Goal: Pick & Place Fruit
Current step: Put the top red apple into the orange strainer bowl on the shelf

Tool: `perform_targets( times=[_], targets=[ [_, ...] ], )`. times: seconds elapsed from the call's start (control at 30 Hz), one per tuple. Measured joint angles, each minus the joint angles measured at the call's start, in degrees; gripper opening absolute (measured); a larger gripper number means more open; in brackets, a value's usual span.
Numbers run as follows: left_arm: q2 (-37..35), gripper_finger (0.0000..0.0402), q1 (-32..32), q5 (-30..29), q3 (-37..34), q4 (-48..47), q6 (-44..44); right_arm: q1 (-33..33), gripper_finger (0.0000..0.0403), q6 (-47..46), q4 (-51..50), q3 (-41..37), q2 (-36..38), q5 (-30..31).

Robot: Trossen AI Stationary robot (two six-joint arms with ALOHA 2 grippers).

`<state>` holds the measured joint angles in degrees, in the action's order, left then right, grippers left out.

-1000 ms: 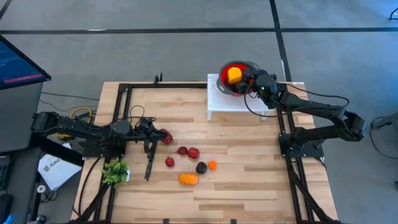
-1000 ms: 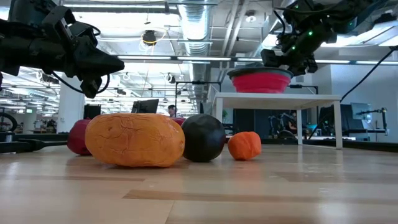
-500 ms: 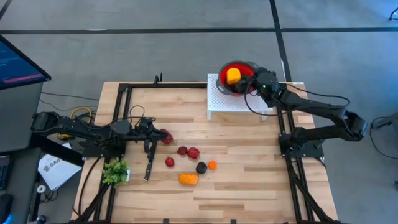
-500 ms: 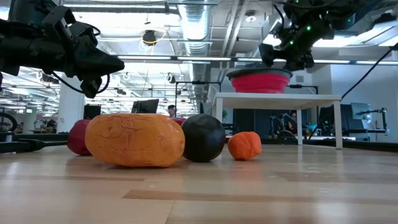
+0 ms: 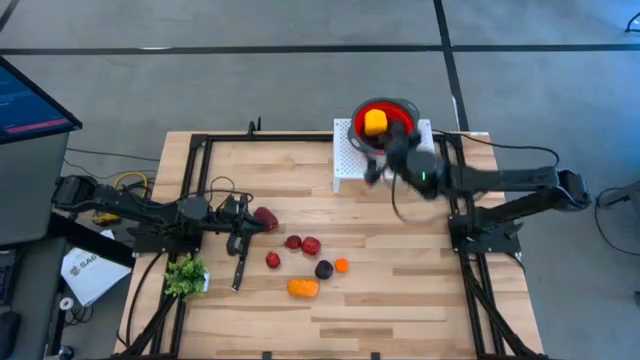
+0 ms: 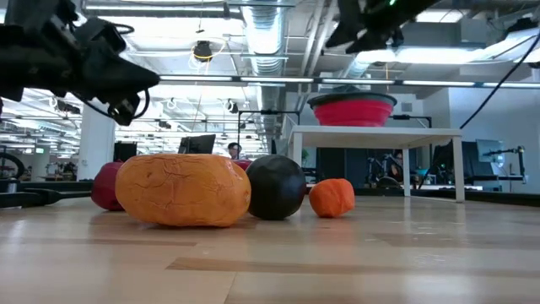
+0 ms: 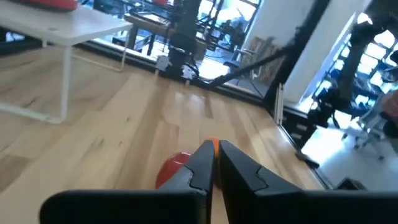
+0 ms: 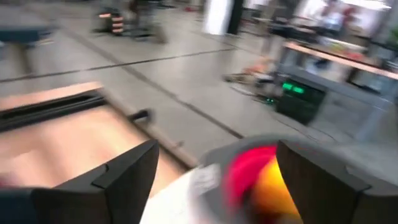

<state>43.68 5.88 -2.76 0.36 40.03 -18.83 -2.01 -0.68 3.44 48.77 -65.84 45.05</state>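
Observation:
Several small toy fruits lie mid-table: two red ones (image 5: pixel 293 241) (image 5: pixel 311 245), a third red one (image 5: pixel 273 260), a dark purple one (image 5: pixel 324 269), a small orange one (image 5: pixel 341 265) and a big orange one (image 5: pixel 303 287). A dark red fruit (image 5: pixel 266 217) lies below my left gripper (image 5: pixel 246 218), which is shut and well above the table. A yellow fruit (image 5: pixel 375 122) sits in the red bowl (image 5: pixel 396 107). My right gripper (image 5: pixel 380 163) hangs open above the white stand's near side, clear of the bowl. My left gripper (image 7: pixel 216 163) comes level from the table's left, and its shut fingertips stand well above the dark red fruit (image 7: pixel 171 171).
The red bowl stands on a white perforated stand (image 5: pixel 350 160) at the far right. A black-handled knife (image 5: pixel 240 266) and a leafy green bunch (image 5: pixel 185 275) lie near the left frame rail. Bare wood shows along the near edge and right of the fruits.
My right gripper has drawn back from over the bowl, rising and swinging toward the table's near and left side; the yellow fruit stays in the bowl. My left gripper has edged a little toward the dark red fruit and tipped slightly down.

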Motion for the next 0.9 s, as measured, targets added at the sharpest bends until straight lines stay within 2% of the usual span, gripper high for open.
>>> perform_targets(
  times=[0.2, 0.33, 0.47, 0.63, 0.77, 0.9],
  targets=[
    [0.0, 0.0002, 7.3, -7.0, 4.7, -3.8, 9.1, 19.1, 0.0292, -11.4, 0.7, -4.9, -0.7, 3.4],
    [0.0, 0.0004, 8.1, -10.9, 13.3, -22.4, 11.4, 28.9, 0.0290, -21.1, 2.6, -7.0, -5.5, 6.0],
    [1.3, 0.0028, 7.1, -10.9, 24.0, -45.5, 11.4, 35.5, 0.0291, -26.4, 10.8, -8.0, -15.9, 9.2],
    [7.9, 0.0098, 6.7, -10.6, 34.1, -61.5, 12.9, 37.6, 0.0291, -27.3, 29.8, -7.9, -31.3, 11.6],
    [18.2, 0.0172, 6.5, -9.5, 39.3, -69.4, 17.4, 36.2, 0.0291, -27.3, 46.3, -7.9, -42.1, 11.7],
    [29.4, 0.0236, 5.8, -9.5, 43.2, -75.6, 23.8, 34.3, 0.0291, -27.0, 59.1, -7.9, -49.2, 11.6]
  ],
)
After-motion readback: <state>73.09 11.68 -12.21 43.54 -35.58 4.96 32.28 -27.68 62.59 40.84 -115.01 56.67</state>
